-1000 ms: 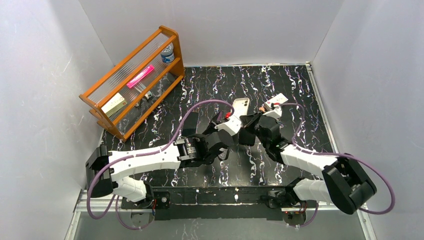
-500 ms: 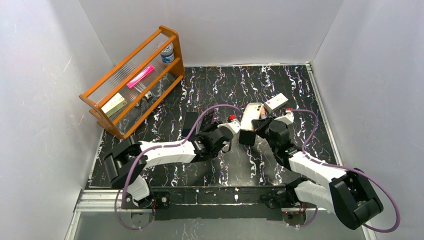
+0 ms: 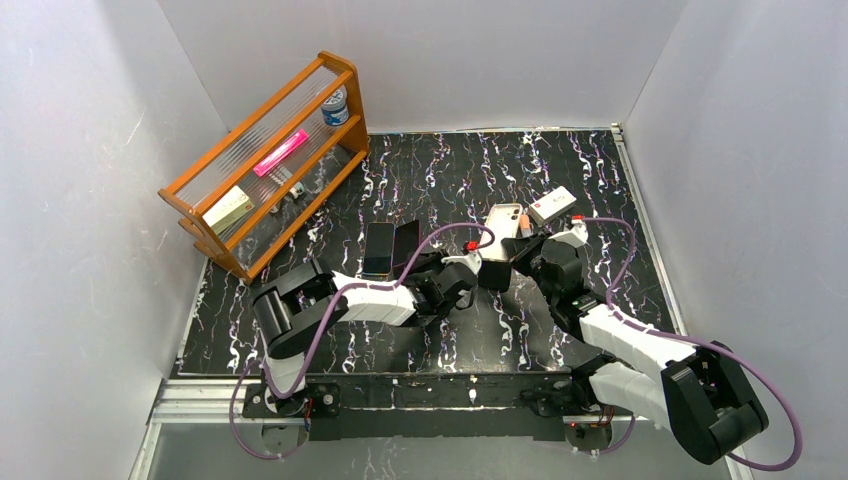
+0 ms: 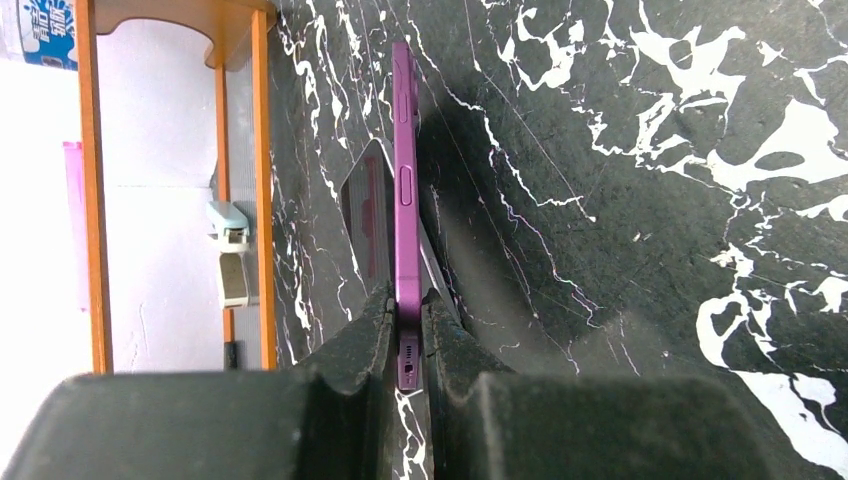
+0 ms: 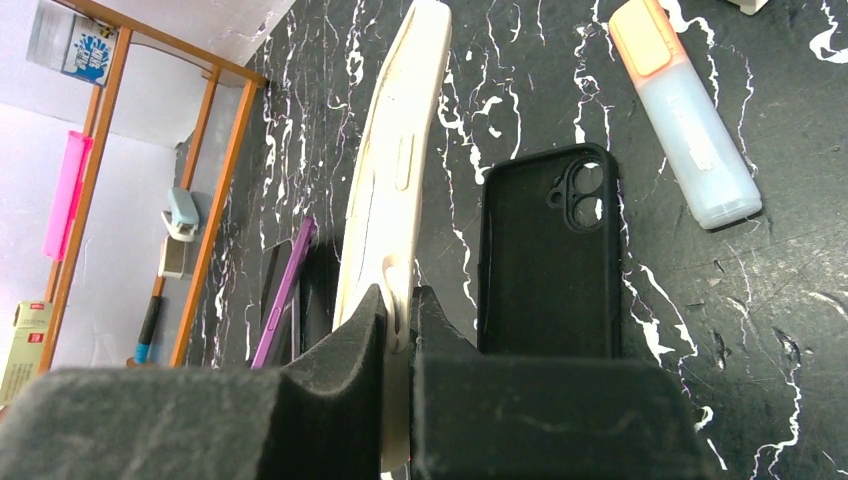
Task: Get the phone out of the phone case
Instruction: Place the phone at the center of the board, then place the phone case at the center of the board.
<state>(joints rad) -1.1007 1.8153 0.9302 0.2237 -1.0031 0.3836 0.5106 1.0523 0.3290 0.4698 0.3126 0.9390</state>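
Orange-brown wooden shelf rack with ribbed clear panels (image 3: 265,150): stands at the far left corner of the black white-veined marble-pattern table (image 3: 450,165).

Slim purple phone (image 4: 405,180): out of its case, left of centre, between the rack and the case. Left gripper (image 4: 408,330): fingers pressed onto the phone's bottom end, one on each face. The wrist camera sees it edge-on. Whether it touches the table cannot be told.

Cream soft phone case (image 5: 395,170): near centre, apart from the phone and holding nothing. Right gripper (image 5: 398,310): fingers pinching the case's lower end, the case bowed slightly.

Black phone case with camera cut-out (image 5: 548,260): flat on the table just beside the cream one.

Orange-capped pale blue highlighter (image 5: 685,120): lying beyond it.

Small white box with red label (image 3: 552,205): farther right.
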